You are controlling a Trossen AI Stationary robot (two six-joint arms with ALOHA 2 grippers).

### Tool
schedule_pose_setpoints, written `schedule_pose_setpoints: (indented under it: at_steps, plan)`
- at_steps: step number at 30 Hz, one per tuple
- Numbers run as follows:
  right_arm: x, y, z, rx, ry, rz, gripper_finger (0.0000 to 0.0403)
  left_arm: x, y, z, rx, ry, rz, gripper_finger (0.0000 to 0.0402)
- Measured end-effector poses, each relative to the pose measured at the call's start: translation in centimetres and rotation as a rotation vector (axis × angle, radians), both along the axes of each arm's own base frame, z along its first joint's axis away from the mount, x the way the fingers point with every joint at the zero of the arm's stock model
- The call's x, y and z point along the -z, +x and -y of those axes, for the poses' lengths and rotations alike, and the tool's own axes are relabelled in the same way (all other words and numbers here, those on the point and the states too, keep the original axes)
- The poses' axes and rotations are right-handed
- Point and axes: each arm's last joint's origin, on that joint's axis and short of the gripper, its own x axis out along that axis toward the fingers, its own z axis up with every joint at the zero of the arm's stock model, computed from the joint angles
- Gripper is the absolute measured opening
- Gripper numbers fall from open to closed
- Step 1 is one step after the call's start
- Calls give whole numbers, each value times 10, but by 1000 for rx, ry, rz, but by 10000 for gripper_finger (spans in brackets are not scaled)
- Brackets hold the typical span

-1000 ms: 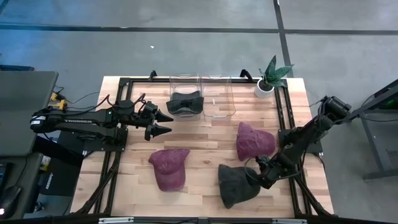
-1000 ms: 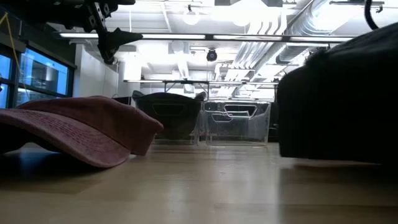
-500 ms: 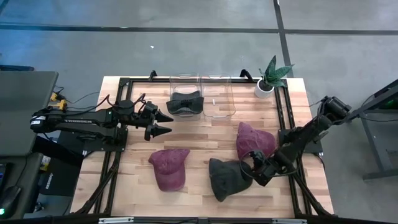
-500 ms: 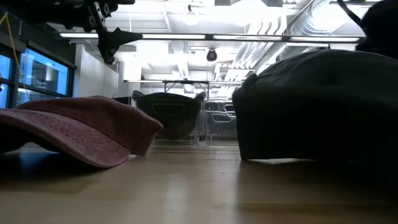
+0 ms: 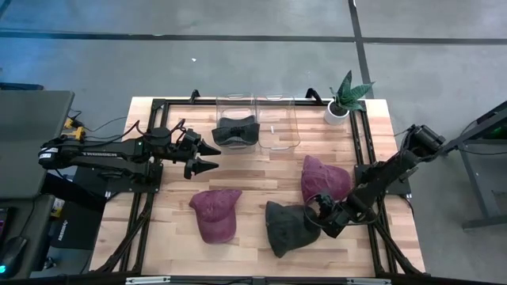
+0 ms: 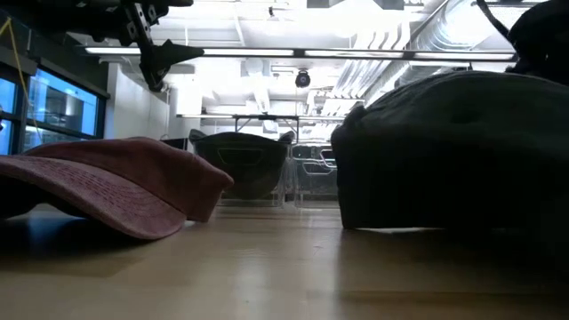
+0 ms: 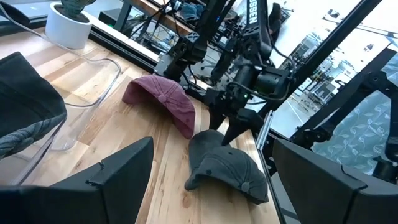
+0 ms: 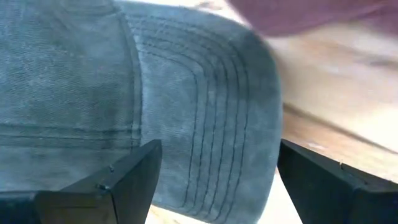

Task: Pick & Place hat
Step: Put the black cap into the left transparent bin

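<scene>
A dark grey cap lies on the table near its front right; it fills the right of the low view. My right gripper is open and slants down at the cap's right side, its fingers on either side of the brim. One maroon cap lies left of the grey one, and another lies behind it. A black cap sits in a clear bin at the back. My left gripper hangs open above the table's left half, touching nothing. My right gripper stands with its open fingers astride the grey cap's brim, one over the cap and one over bare wood beyond the brim's edge. It comes slanting down from the table's right. Whether the fingertips touch the cloth, I cannot tell. The cap lies on the table.
A second clear bin stands beside the one with the black cap. A potted plant is at the back right corner. A black frame runs along the table's edges. Bare wood shows in the middle between the caps and bins.
My right gripper has moved toward the table's left and down, tipping to point more steeply down. The dark grey cap has slid along the table toward the left and slightly toward the far edge, turning a little; most of this happened in the first half second.
</scene>
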Motion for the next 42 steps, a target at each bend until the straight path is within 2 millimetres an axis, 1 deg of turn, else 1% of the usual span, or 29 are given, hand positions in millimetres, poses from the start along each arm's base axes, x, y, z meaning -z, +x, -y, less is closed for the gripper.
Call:
schedule_pose_setpoints:
  at_steps: [3, 6, 13, 16, 18, 21, 30, 34, 36, 42]
  plan:
    - [12, 4, -3, 0, 48, 77, 307, 0, 0, 0, 0, 0, 0, 323]
    - [18, 6, -3, -2, 39, 117, 307, 0, 0, 0, 0, 0, 0, 323]
    - [19, 8, -2, -14, 6, 159, 307, 0, 0, 0, -1, 0, 0, 323]
    - [17, 10, -3, -5, 12, 189, 294, 0, 0, 0, -3, 0, -1, 323]
    - [16, 11, -4, -5, 15, 210, 273, 0, 0, 0, -5, 0, -1, 323]
    - [15, 12, -5, -8, 22, 230, 230, 0, 0, 0, -4, 0, -1, 323]
    - [12, 15, -7, -3, 45, 268, 84, 0, 0, 0, -4, 0, -2, 323]
    - [7, 19, -8, -1, 40, 338, 21, 0, 0, 0, -3, 0, -2, 323]
    - [3, 21, -10, -6, 38, 383, 11, 0, 0, 0, -3, 0, -2, 323]
    - [-3, 27, -11, -18, 21, 486, 7, 0, 0, 0, -2, 0, -2, 323]
